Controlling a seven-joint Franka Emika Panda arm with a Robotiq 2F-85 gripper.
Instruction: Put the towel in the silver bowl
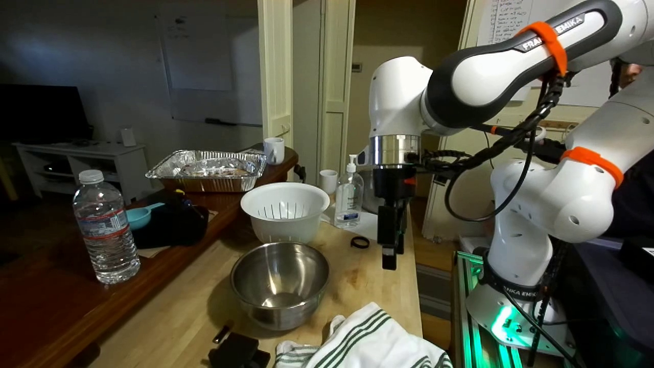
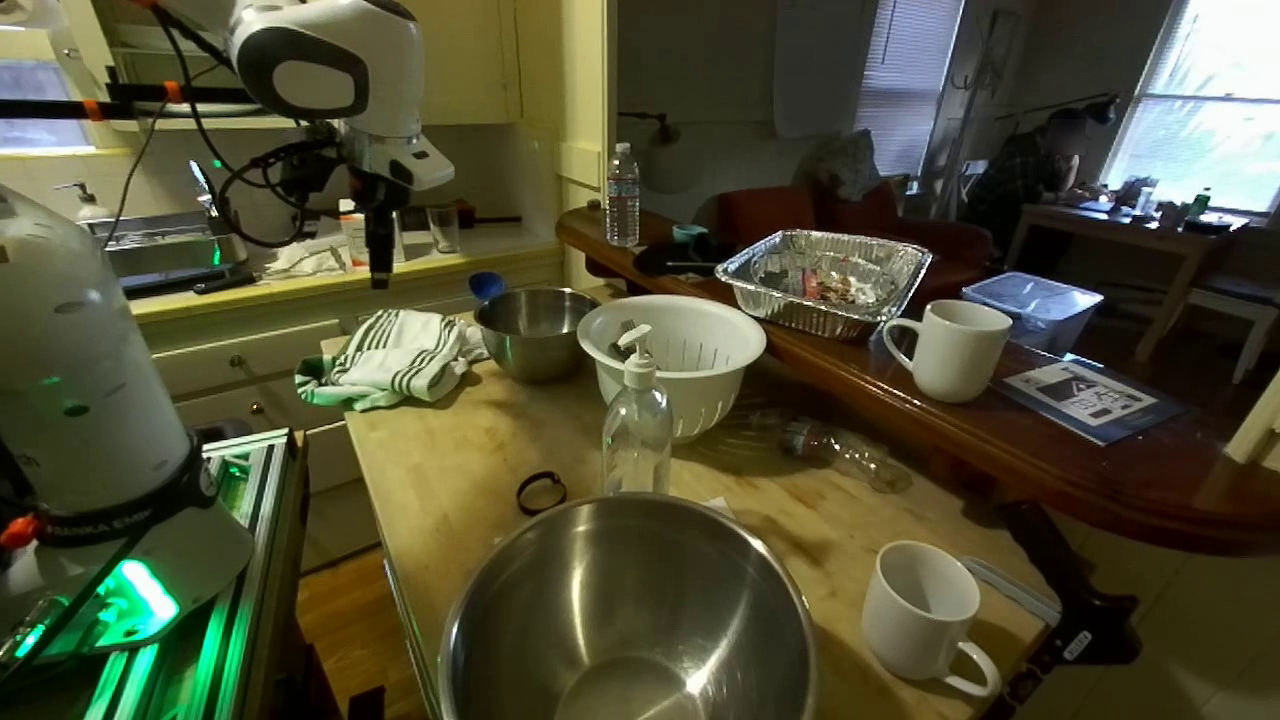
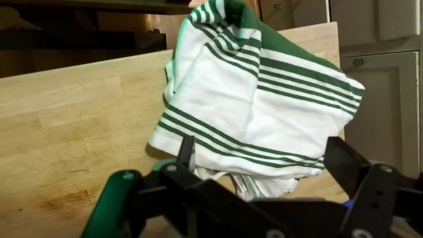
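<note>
Lying lower than the wide-spread claw (image 3: pixel 261 142), perhaps directly beneath: the striped towel (image 3: pixel 231 99).

Dk. TV (image 1: pixel 41 112) on wht. low cab. (image 1: pixel 130 168); gray wall (image 1: pixel 122 76) behind. Cream dr. (image 1: pixel 276 71). Bright window (image 2: pixel 1195 100), nr. wd. table (image 2: pixel 1120 236). Pale blinds (image 2: pixel 910 85), lowered. Red seating (image 2: pixel 757 222). Kitch. ctr. (image 2: pixel 505 240) w/ sink (image 2: pixel 165 258), drawers (image 2: pixel 285 350) below. Wd. flr. (image 2: pixel 345 608). Daylight at window; low light round TV.

One towel (image 3: pixel 254 109), two silver bowls (image 2: pixel 540 350), two mugs (image 2: pixel 960 350), one colander (image 2: pixel 700 395), one foil tray (image 2: pixel 800 312)
</note>
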